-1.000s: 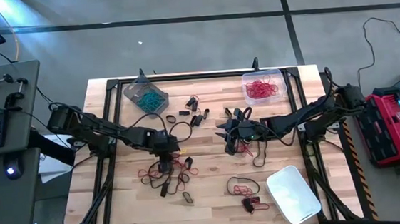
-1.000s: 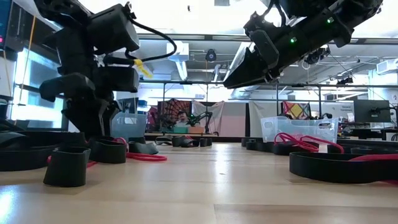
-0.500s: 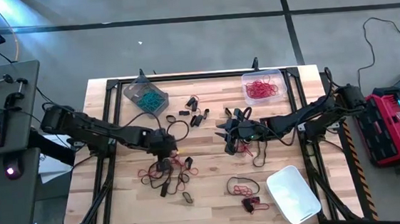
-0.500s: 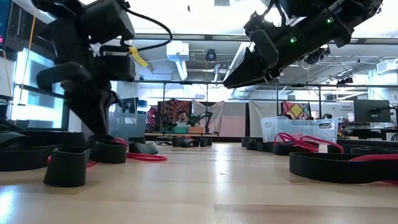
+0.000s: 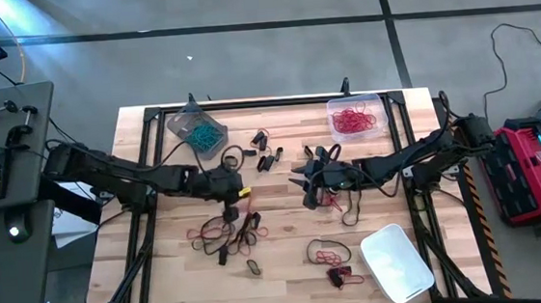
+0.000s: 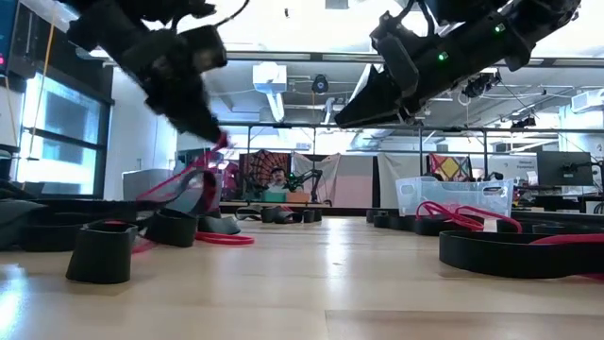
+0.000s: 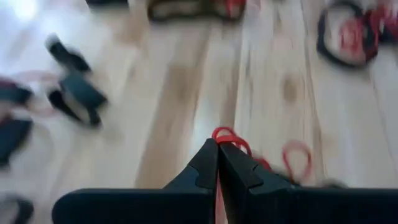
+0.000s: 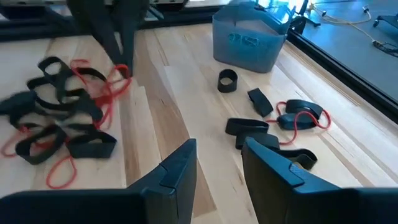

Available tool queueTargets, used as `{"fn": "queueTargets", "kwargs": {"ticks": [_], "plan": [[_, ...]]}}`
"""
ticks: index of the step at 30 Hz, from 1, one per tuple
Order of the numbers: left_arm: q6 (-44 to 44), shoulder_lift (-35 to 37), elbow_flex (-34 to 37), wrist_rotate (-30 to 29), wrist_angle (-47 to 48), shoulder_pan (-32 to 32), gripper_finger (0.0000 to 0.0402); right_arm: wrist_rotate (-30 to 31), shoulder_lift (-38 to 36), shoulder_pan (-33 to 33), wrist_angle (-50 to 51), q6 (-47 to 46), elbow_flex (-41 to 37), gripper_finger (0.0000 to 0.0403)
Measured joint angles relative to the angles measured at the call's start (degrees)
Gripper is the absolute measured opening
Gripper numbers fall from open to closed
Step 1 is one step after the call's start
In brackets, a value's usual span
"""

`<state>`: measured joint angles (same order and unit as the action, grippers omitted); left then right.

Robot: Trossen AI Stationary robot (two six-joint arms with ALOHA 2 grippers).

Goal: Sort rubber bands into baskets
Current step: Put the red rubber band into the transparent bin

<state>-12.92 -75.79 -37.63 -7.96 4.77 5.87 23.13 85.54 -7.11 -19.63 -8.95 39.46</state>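
- The left gripper (image 7: 217, 146), fingers pinched together, holds a red rubber band (image 6: 179, 181) that hangs from its tips above the pile of bands (image 5: 227, 234).
- The right gripper (image 8: 217, 158) hovers mid-table, half open and empty.

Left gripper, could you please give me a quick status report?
Left gripper shut on a red rubber band, lifting off the pile. Right gripper open, waiting mid-table. Red basket across the table; nothing blocking.

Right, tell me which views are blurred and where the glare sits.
Left wrist view: table and bands smeared by motion, only the left gripper sharp. Low view: left arm smeared, bright ceiling lights behind. High view: sharp, glare at upper left. Right wrist view: mostly sharp.
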Motion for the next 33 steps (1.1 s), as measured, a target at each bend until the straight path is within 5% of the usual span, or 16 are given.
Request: {"fn": "queueTargets", "kwargs": {"ticks": [4, 12, 27, 33], "plan": [[1.1, -0.2, 0.0, -4.5, -6.8, -0.5, 0.0, -5.6, 0.0, 0.0, -2.0, 0.5, 0.0, 0.0119], [2.6, -0.5, 0.0, -6.1, -18.6, -0.7, 0.0, -6.0, 0.0, 0.0, -5.6, 3.1, 0.0, 0.0119], [4.1, -0.5, -0.1, -6.3, -25.9, -0.7, 0.0, -7.3, 0.0, 0.0, -10.0, 4.5, 0.0, 0.0193], [4.2, -0.5, -0.1, -6.3, -26.1, -0.7, 0.0, -7.6, 0.0, 0.0, -12.9, 5.0, 0.0, 0.0194]]}}
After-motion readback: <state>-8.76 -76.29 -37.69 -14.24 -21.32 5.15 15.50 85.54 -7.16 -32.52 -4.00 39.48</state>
